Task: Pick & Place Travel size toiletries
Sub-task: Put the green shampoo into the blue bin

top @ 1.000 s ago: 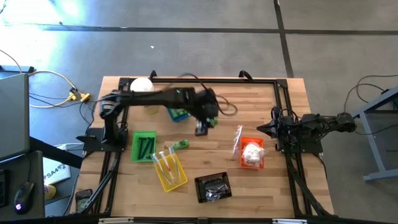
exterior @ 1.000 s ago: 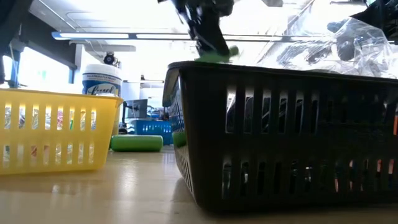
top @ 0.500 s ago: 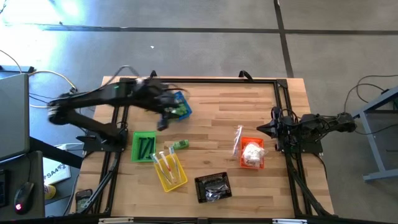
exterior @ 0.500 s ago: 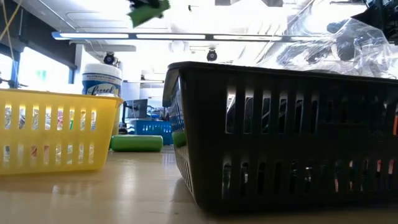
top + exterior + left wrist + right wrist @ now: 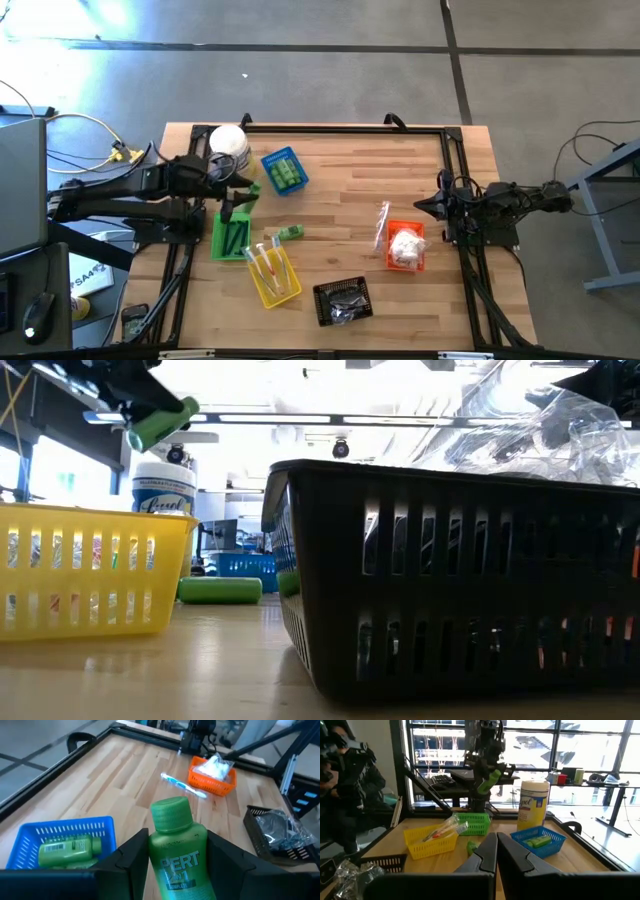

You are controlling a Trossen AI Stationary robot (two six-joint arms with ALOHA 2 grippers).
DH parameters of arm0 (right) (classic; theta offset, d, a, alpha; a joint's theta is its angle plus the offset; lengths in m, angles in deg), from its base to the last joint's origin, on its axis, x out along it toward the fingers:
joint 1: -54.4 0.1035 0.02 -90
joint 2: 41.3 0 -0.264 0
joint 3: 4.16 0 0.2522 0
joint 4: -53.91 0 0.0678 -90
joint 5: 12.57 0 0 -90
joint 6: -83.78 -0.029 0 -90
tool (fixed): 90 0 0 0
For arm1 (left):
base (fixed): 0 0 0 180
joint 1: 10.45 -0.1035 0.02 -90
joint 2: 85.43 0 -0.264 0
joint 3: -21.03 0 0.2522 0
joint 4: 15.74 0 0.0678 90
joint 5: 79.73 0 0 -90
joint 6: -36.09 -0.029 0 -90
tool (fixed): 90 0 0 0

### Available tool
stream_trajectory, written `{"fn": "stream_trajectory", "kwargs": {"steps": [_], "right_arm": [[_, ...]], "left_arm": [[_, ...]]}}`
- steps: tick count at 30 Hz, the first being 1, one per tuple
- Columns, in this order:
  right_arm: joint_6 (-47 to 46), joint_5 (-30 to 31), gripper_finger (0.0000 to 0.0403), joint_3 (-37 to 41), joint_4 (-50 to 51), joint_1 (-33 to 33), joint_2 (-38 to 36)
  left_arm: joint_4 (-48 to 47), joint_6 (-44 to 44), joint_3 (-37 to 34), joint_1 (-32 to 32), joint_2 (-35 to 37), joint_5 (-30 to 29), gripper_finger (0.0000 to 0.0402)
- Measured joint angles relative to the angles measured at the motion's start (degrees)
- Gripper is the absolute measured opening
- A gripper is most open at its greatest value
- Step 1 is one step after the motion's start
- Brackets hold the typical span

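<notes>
My left tool (image 5: 172, 857) grips a small green bottle (image 5: 176, 852) by its body, carried clear of the desk (image 5: 340, 215). The blue basket (image 5: 283, 171) lies just ahead; I judge a late release could drop it outside. The right tool (image 5: 496, 851) waits closed.

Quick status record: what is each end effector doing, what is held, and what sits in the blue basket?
left end effector: part open, gripping green bottle, raised near the green basket
right end effector: shut, holding nothing, parked at the table's right edge
blue basket: green bottles inside
loose on table: another green bottle beside the yellow basket
</notes>
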Motion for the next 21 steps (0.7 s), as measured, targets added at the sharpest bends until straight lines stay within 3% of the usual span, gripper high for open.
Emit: {"fn": "stream_trajectory", "kwargs": {"steps": [5, 10, 15, 21], "right_arm": [[1.07, 0.0, 0.0002, -0.01, -1.53, 0.0, 0.0], [1.09, 0.0, 0.0002, -0.01, -1.5, -0.01, 0.0], [1.09, 0.0, 0.0002, -0.01, -1.55, -0.02, 0.0], [1.07, -0.14, 0.0002, -0.01, -1.68, -0.01, 0.0]], "left_arm": [[1.39, 0.66, -0.78, 0.0, 2.05, -1.19, 0.0157], [1.37, -5.95, 5.85, 0.0, -3.12, -4.41, 0.0157], [-1.55, -16.88, 19.27, 0.0, -15.37, -8.86, 0.0157], [-14.78, -35.6, 37.03, -0.05, -33.43, -15.67, 0.0157]]}}
